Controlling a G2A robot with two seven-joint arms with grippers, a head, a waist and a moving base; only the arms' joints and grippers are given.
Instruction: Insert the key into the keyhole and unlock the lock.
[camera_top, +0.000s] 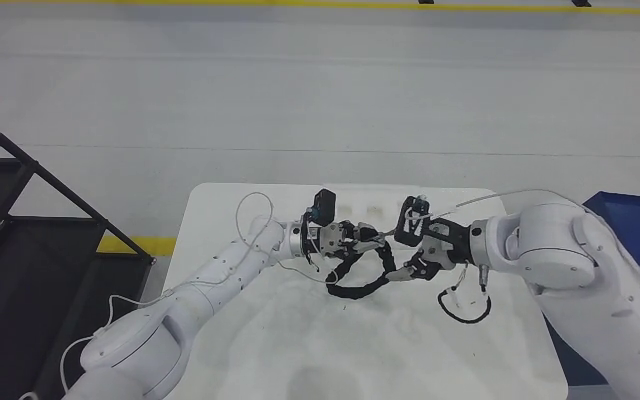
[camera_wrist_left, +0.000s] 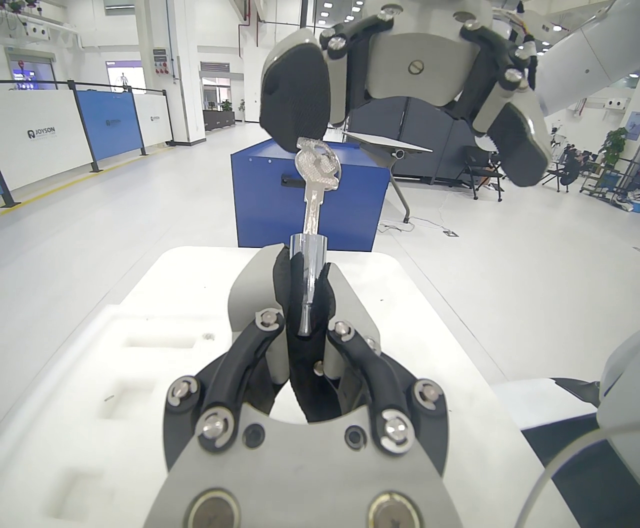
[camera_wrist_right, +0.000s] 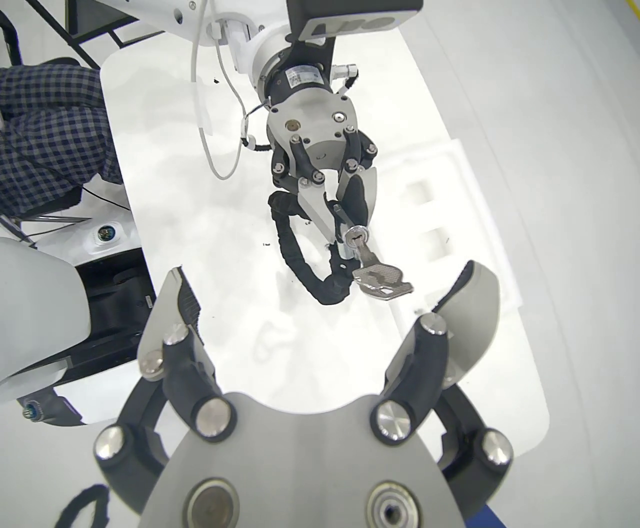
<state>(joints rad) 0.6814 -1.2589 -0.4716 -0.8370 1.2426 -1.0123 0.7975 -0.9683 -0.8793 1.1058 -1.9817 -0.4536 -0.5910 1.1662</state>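
White desk (camera_top: 330, 340) in bright hall. Left gripper (camera_wrist_left: 306, 295) clamped on chrome lock (camera_wrist_left: 309, 247) barrel, raised above desk. Key (camera_wrist_left: 316, 170) seated in keyhole, flat head jutting clear. Beyond it, right gripper (camera_wrist_right: 325, 285) spread wide, key head near one pad, not gripped. Key likely light, stiff, slick metal; best pinched across flat head faces for turning.
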